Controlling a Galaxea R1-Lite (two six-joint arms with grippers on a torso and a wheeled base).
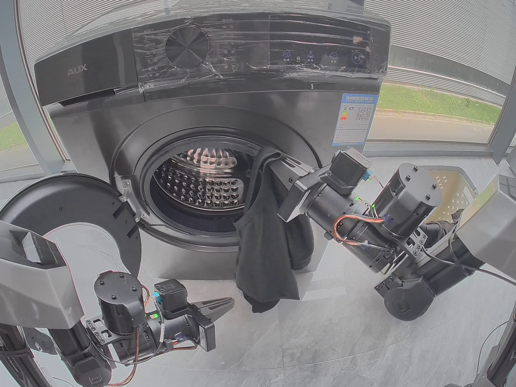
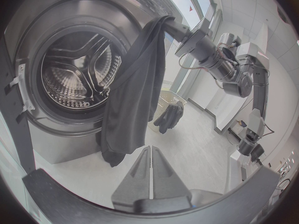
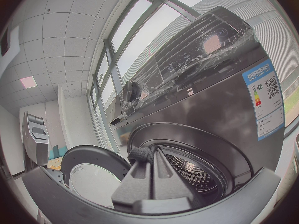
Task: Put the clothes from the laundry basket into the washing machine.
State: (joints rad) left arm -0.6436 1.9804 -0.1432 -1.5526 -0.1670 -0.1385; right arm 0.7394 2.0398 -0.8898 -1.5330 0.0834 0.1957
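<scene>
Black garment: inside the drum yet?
No, the black garment hangs from the right hand in front of the washing machine, outside the drum.

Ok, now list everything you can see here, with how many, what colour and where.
washing machine: one, dark grey, straight ahead on the floor
door: one, dark, swung open on the robot's left
drum: one, shiny steel, no clothes seen inside
control knob: one, dark, top panel
energy label: one, blue and white, front of the machine, upper right
black garment: one, hanging before the opening's right edge
laundry basket: one, cream, on the floor right of the machine
dark clothes: a bundle, count unclear, draped over the basket's rim
left gripper: black, shut, low before the door
right gripper: black, shut on the black garment's top
</scene>
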